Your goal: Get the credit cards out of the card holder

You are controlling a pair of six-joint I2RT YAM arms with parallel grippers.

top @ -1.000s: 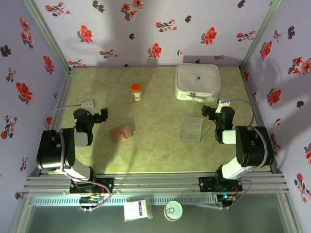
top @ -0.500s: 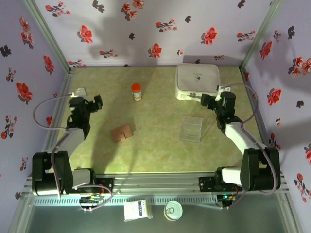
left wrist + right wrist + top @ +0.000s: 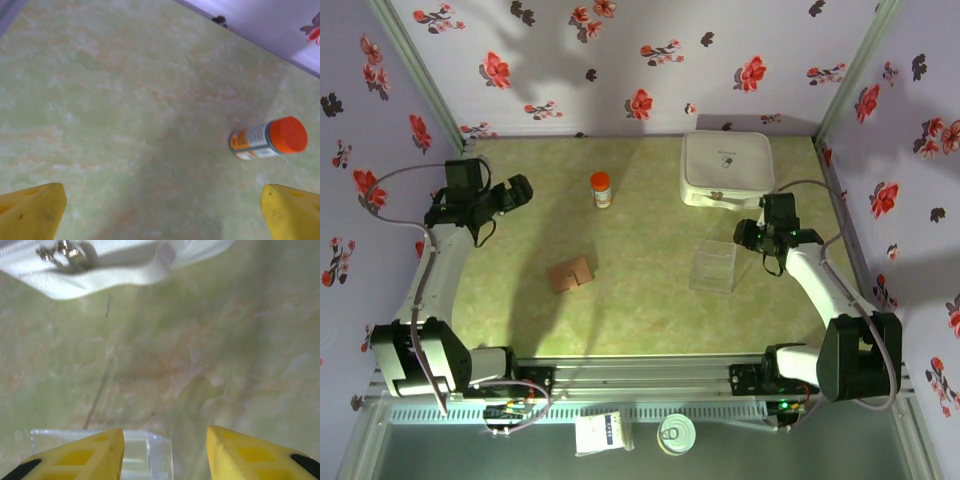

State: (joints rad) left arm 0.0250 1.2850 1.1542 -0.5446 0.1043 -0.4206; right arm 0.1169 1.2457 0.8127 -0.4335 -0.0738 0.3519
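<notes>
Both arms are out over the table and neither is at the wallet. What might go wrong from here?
1. The left gripper, open, hangs near the upright orange-capped bottle; swinging toward the card holder may topple it.
2. The right gripper, half open, hovers at the rim of the clear tray and may shove it.
3. The card holder lies folded and loose; a one-sided pinch would likely slide it.
</notes>
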